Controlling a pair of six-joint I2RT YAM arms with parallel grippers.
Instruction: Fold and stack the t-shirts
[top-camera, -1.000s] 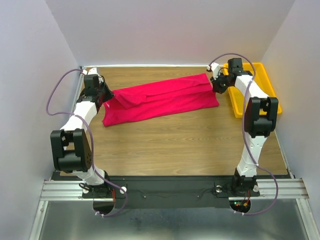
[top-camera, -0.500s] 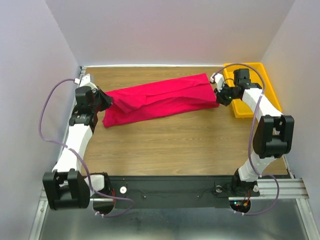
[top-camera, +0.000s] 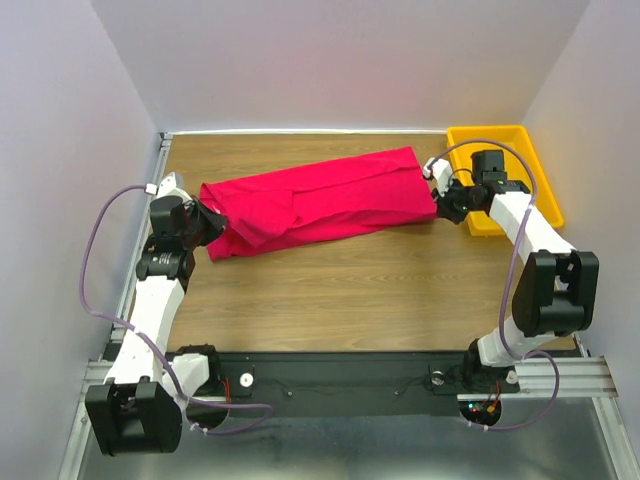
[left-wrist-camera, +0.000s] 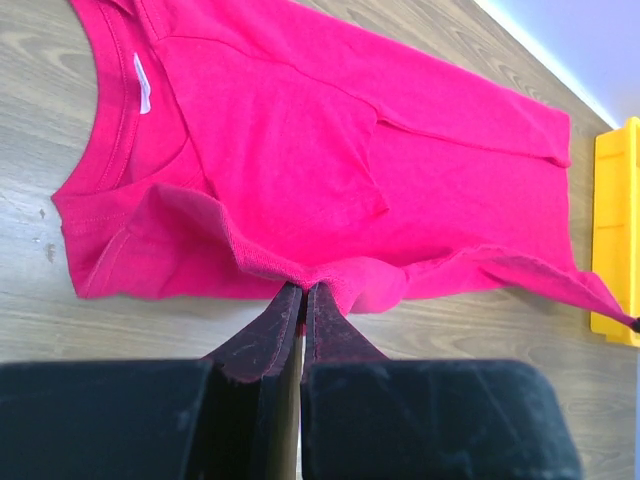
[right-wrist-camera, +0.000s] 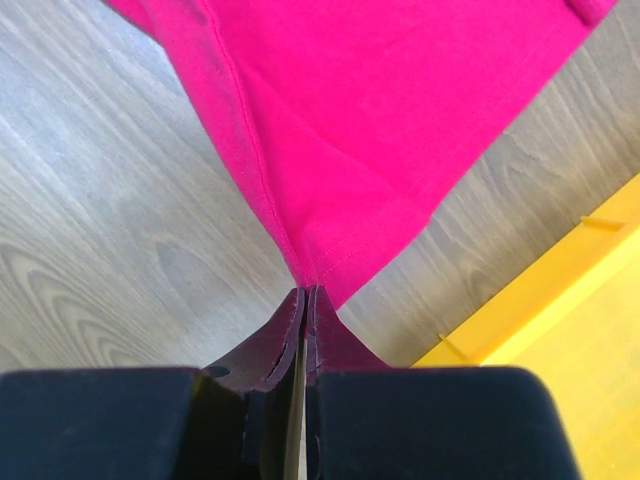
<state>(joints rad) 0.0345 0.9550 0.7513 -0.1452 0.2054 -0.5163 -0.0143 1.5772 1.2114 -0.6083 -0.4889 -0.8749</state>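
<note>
The left gripper (left-wrist-camera: 300, 290) is pinched nearly shut on a bunched edge of the crimson-pink t-shirt (top-camera: 320, 200), at the collar end, well away from the yellow tray (top-camera: 490, 131). The right gripper (right-wrist-camera: 303, 292) is clamped just as tightly on a hem corner at the opposite end, just beside the tray's inner wall. Between the two grips the t-shirt lies on the wooden table (top-camera: 350, 290), folded lengthwise into a long band. Its tray end sits farther back than the collar end, and a white label (left-wrist-camera: 142, 85) shows inside the neckline.
</note>
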